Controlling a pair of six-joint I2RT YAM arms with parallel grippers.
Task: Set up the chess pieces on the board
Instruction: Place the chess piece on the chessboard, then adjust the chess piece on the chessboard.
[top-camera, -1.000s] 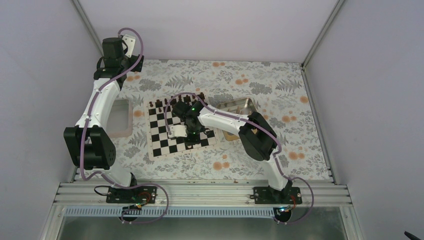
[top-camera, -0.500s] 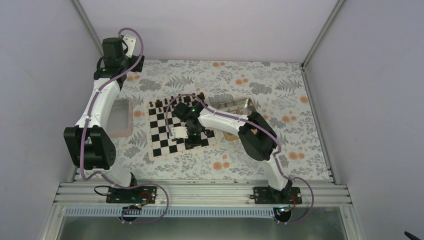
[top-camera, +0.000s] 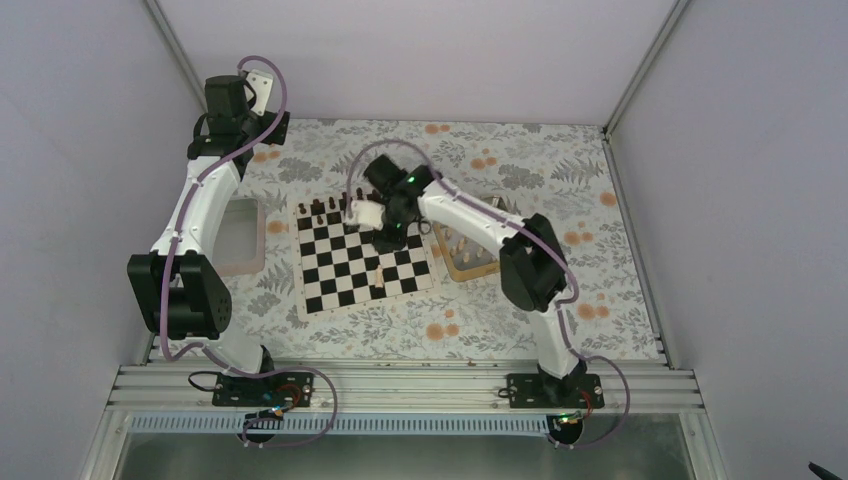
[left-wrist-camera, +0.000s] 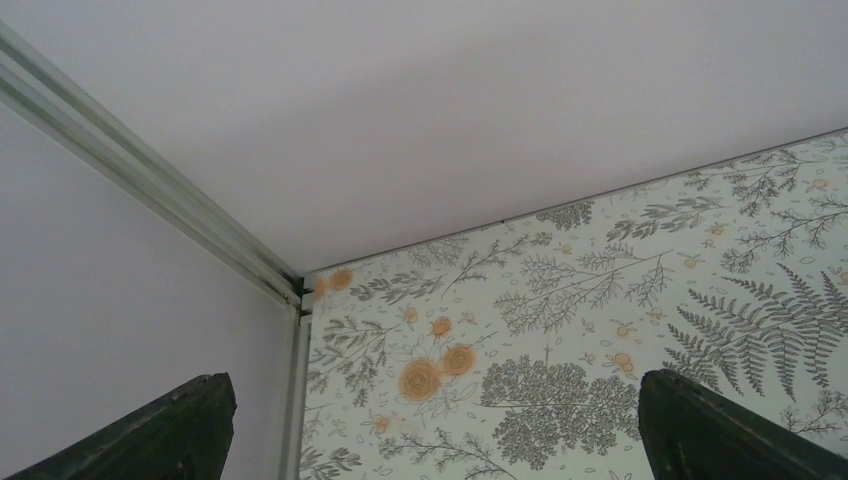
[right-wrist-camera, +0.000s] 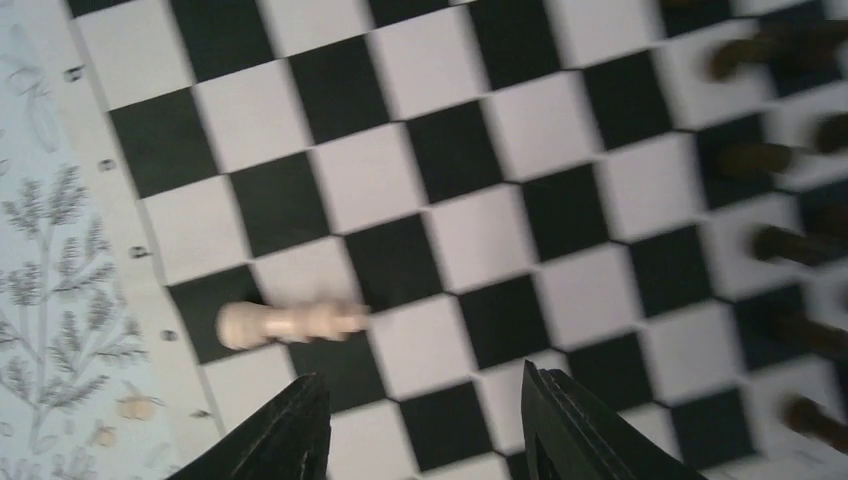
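Right gripper (right-wrist-camera: 420, 380) released, empty | left gripper (left-wrist-camera: 432, 385) released, idle | risk: you could clip the pale chess piece (right-wrist-camera: 290, 322) by the board (right-wrist-camera: 480, 240) edge, toppling it

The board (top-camera: 340, 270) lies flat on the table, square, with black and white checks and a pale cream border, turned slightly askew to the table edge. One tiny light tan wooden piece (top-camera: 378, 281) is on it, in the row nearest the arms, toward the right side. In the right wrist view this piece (right-wrist-camera: 290, 322) sits over a black edge square of the board (right-wrist-camera: 450, 160), just beside the border, its thicker end toward the border; standing or toppled cannot be told.
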